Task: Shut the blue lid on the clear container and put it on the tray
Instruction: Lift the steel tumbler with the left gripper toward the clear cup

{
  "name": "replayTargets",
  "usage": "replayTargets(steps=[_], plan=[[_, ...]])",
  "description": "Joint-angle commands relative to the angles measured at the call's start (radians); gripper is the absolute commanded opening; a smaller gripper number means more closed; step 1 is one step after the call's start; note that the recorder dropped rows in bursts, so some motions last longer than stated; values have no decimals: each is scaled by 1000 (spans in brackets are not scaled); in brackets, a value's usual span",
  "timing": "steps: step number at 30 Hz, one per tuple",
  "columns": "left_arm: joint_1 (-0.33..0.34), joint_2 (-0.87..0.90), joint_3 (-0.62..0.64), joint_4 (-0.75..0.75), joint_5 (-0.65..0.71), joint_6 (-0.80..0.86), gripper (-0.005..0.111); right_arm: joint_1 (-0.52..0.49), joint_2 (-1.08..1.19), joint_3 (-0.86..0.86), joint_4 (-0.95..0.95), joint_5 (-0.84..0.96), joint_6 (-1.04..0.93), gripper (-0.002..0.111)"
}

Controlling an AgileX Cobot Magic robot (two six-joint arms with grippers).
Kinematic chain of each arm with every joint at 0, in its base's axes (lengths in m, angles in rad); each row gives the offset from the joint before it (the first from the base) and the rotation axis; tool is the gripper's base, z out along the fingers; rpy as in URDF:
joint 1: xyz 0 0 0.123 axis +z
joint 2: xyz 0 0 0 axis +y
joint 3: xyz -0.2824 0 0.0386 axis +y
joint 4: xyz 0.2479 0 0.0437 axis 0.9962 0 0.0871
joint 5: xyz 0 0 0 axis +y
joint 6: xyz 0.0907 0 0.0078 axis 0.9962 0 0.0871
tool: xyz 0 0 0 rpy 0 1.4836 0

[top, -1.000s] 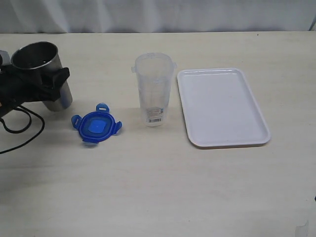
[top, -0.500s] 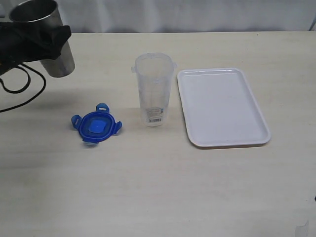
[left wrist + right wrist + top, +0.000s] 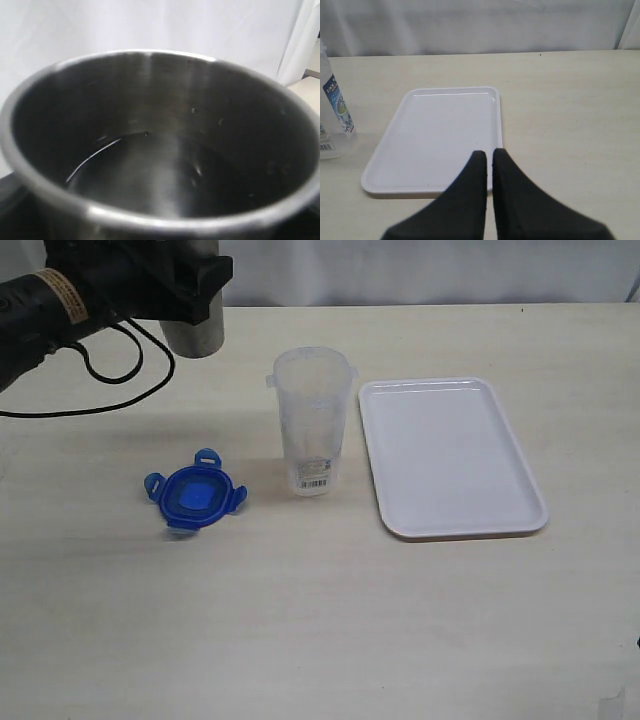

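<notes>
- The left gripper (image 3: 188, 288) is clamped wide around the metal tumbler (image 3: 196, 328). Its wrist view is filled by the tumbler's open mouth, and the dark inside holds some liquid.
- A second ago this gripper held the tumbler low, at table height. It has since carried it upward and towards the middle, so the tumbler now hangs clear of the table (image 3: 300, 630).
- The right gripper (image 3: 488, 156) has its fingers pressed together on nothing, just as a second ago, and it hovers well away from the tray (image 3: 440, 130).
- The blue lid (image 3: 195, 495) lies flat on the table, well apart from the left fingers and below them, with its clip tabs spread. It has not moved.
- The clear container (image 3: 312, 420) stands upright and open-topped, to the right-arm side of the left fingers. It is between the lid and the tray and touches neither.
- The move looks like the start of a pour into the clear container, so the closing and placing steps are still ahead: the lid is off and the tray bare.
- The left fingers probably have to let go of the tumbler before they can take the lid.
</notes>
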Motion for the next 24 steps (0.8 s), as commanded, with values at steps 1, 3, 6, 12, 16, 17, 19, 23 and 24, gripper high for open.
replayTargets(steps=[1, 3, 6, 12, 16, 17, 19, 23, 24], plan=[[-49, -21, -31, -22, -61, 11, 0, -4, -5, 2, 5, -4, 1, 4], [-71, -21, -31, -22, -61, 37, 0, -4, -5, 2, 5, -4, 1, 4], [-100, -21, -31, -22, -61, 48, 0, -4, -5, 2, 5, -4, 1, 4], [-126, -16, -31, -22, -56, 69, 0, -4, -5, 2, 5, -4, 1, 4], [-137, -16, -31, -20, -42, 69, 0, -4, -5, 2, 5, -4, 1, 4], [-142, -16, -31, -20, -26, 69, 0, -4, -5, 2, 5, -4, 1, 4], [-155, -16, -31, -20, -6, 74, 0, -4, -5, 2, 5, -4, 1, 4], [-164, -15, -31, -18, 10, 86, 0, -4, -5, 2, 5, -4, 1, 4], [-164, -15, -31, -20, 10, 98, 0, -4, -5, 2, 5, -4, 1, 4]])
